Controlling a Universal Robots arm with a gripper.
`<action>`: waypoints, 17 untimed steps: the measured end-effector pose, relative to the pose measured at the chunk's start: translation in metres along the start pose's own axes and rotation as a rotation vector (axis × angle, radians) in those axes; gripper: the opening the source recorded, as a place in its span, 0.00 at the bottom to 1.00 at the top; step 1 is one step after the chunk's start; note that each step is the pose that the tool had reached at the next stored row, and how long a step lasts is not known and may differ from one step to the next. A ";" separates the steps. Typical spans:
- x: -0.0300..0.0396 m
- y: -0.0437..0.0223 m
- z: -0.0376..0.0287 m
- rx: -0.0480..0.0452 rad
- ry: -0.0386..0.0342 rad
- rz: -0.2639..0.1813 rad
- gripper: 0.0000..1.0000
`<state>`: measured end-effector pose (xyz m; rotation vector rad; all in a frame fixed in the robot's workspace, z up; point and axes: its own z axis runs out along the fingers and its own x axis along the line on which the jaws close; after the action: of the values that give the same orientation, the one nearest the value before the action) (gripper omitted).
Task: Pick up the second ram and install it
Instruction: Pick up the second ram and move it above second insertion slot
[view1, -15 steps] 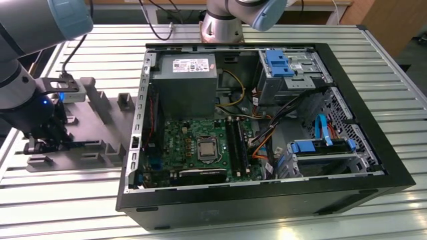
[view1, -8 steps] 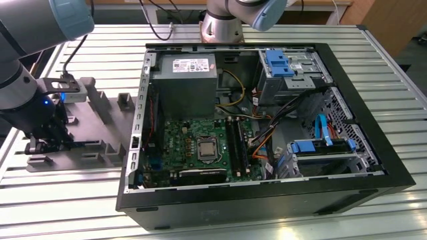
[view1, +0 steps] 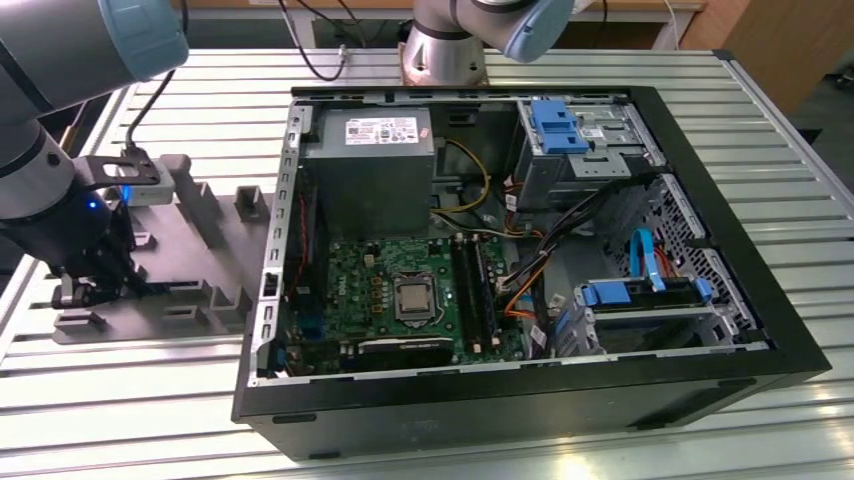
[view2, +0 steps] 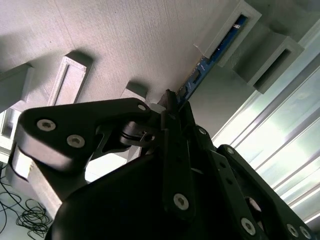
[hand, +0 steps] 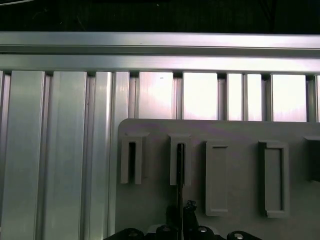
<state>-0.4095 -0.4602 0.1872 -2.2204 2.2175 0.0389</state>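
on a slatted table (view1: 134, 420) by the computer case (view1: 534, 405), end effector (view2: 171, 101) pinches second ram (view2: 214, 54) in grey holder (view1: 200, 292).

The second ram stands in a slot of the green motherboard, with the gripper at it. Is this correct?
Not quite: the second ram stands in a slot of the grey holder, with the gripper at it; the second wrist view shows this.
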 end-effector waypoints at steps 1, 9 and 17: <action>0.0000 0.0000 0.0000 0.0000 0.0000 0.000 0.20; 0.0000 0.0000 0.0001 0.0000 0.0000 0.000 0.14; 0.0000 0.0000 0.0001 0.0000 0.0000 0.000 0.14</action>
<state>-0.4095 -0.4602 0.1870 -2.2204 2.2176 0.0388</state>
